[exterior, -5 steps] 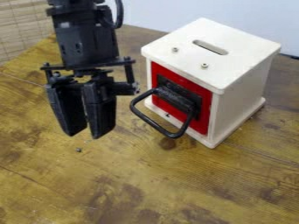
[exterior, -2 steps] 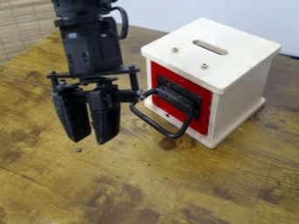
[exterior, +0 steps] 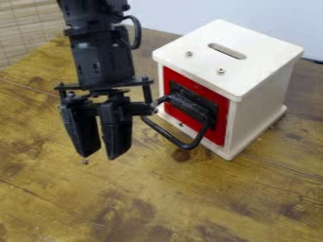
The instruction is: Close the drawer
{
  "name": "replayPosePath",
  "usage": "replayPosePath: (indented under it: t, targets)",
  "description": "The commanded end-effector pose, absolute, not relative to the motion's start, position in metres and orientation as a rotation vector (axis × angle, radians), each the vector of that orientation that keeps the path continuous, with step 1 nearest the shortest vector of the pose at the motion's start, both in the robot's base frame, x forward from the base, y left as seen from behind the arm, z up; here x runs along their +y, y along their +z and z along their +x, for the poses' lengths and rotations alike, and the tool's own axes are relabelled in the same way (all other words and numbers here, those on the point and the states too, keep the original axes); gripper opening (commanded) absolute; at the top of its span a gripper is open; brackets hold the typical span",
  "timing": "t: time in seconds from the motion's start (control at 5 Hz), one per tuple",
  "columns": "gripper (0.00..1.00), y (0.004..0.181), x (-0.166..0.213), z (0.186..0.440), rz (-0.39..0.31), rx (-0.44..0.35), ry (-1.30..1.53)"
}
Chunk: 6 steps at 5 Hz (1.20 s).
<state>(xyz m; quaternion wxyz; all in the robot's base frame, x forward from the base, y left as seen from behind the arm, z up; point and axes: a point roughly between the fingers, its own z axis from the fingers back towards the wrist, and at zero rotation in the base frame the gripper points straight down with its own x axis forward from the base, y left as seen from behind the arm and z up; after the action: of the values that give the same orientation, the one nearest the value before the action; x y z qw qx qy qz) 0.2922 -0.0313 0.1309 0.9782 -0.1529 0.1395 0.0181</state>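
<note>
A small white cube box [exterior: 259, 66] with a slot in its top stands on the wooden table at the right. Its red-fronted drawer [exterior: 194, 107] faces left and front, with a dark inset and a large black loop handle [exterior: 175, 128] sticking out toward me. My black gripper [exterior: 101, 151] hangs pointing down just left of the handle, its two long fingers [exterior: 85, 130] close together with nothing between them. The fingertips are just above the table. The gripper's right finger is close to the handle loop; I cannot tell if they touch.
The wooden table [exterior: 164, 203] runs across the front and left. A woven blind or mat [exterior: 23, 33] shows at the far left. A small dark speck [exterior: 85, 162] lies on the table under the gripper.
The gripper has moved a little to the right and down, closer to the drawer's handle. The box and drawer have not moved.
</note>
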Motion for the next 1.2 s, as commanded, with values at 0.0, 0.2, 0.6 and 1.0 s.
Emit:
replayPosePath:
  t: [0.0,0.2,0.6,1.0]
  targets:
    - [1.0,0.137,-0.031,0.298,-0.312,0.244,0.042]
    - [1.0,0.131,-0.032,0.3,-0.312,0.251,0.049]
    - [1.0,0.119,-0.034,0.305,-0.307,0.261,0.061]
    - [1.0,0.109,-0.037,0.308,-0.303,0.274,0.07]
